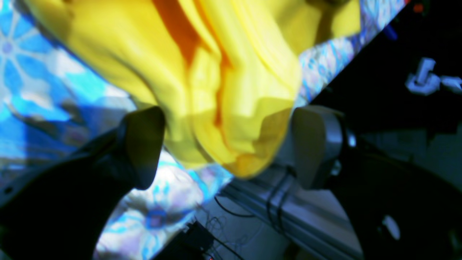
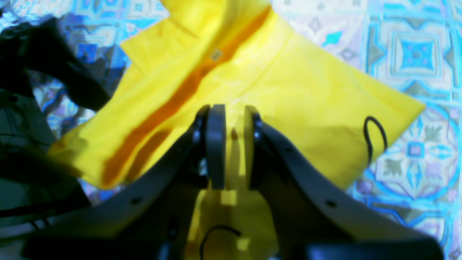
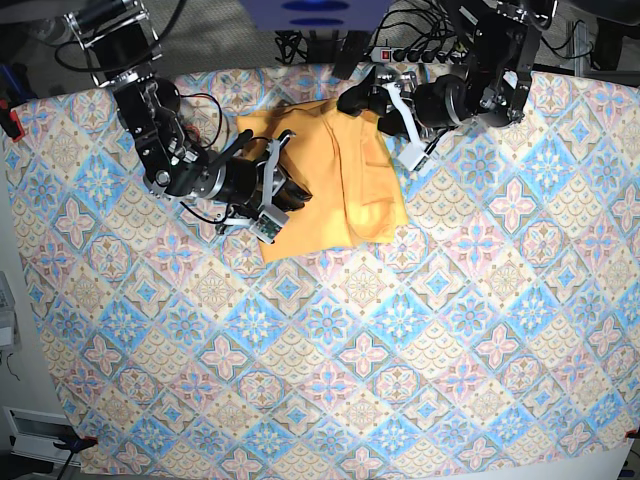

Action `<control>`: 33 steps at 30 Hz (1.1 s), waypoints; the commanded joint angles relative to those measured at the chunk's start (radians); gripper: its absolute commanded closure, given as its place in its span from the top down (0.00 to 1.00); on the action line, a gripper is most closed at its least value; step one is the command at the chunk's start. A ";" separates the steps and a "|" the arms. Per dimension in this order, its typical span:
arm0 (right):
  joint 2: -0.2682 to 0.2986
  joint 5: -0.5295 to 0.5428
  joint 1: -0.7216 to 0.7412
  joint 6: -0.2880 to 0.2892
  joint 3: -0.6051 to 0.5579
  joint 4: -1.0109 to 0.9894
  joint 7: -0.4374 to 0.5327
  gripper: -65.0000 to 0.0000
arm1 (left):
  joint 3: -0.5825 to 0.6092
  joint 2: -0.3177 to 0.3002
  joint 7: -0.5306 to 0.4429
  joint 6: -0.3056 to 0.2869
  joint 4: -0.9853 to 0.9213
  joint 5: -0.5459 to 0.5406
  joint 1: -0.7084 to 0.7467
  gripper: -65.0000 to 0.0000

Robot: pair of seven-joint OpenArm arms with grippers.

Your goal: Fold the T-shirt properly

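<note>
Because the right gripper (image 2: 231, 148) has its jaws drawn narrow but empty above the shirt (image 3: 335, 180) while the left gripper (image 1: 227, 144) gapes wide around a loose bunched corner, neither arm has a hold on the cloth to make the fold. With the shirt lying at the desk's (image 3: 420, 330) far edge, cloth could slide off there, whereas the near side offers ample bare room.

The patterned blue-and-pink cloth-covered surface (image 3: 400, 350) lies open across its near half; at the far edge, the crumpled yellow-orange cotton T-shirt (image 3: 340, 190) fills the gap between both arms.
</note>
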 commanded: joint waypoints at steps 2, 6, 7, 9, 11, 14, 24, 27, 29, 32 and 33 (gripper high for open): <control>0.005 0.013 0.017 0.007 0.001 0.017 0.022 0.13 | -0.001 -0.003 -0.011 -0.008 0.045 -0.026 0.006 0.79; 0.002 0.013 0.014 0.007 0.000 0.008 0.023 0.13 | 0.004 -0.001 -0.011 -0.010 0.050 -0.024 0.016 0.79; 0.002 0.013 0.014 0.007 0.000 0.008 0.023 0.13 | 0.004 -0.001 -0.011 -0.007 0.045 -0.023 0.014 0.79; 0.002 0.015 0.014 0.007 0.000 0.008 0.022 0.13 | 0.004 0.000 -0.017 -0.005 0.038 0.002 0.009 0.79; 0.002 0.015 0.011 0.007 0.000 0.008 0.022 0.13 | -0.002 0.005 -0.017 -0.005 0.008 0.056 0.005 0.79; 0.002 0.015 0.009 0.007 -0.002 0.008 0.022 0.13 | -0.002 0.006 -0.018 -0.004 -0.056 0.125 -0.020 0.79; 0.007 0.016 -0.009 0.009 -0.063 0.017 -0.003 0.13 | -0.122 0.003 -0.011 -0.004 -0.091 0.177 -0.009 0.78; 0.007 0.016 -0.009 0.009 -0.149 0.017 -0.003 0.13 | -0.128 0.002 -0.011 -0.004 -0.091 0.177 -0.006 0.78; 0.001 0.016 -0.003 0.009 -0.211 0.017 -0.001 0.13 | -0.128 0.005 -0.011 -0.004 -0.091 0.175 -0.004 0.78; -0.025 0.018 0.044 0.009 -0.264 0.013 -0.003 0.13 | -0.124 0.008 -0.011 -0.005 -0.078 0.168 -0.004 0.78; -0.027 0.018 0.060 0.009 -0.271 0.008 -0.007 0.13 | -0.124 0.008 -0.011 -0.005 -0.067 0.159 -0.004 0.78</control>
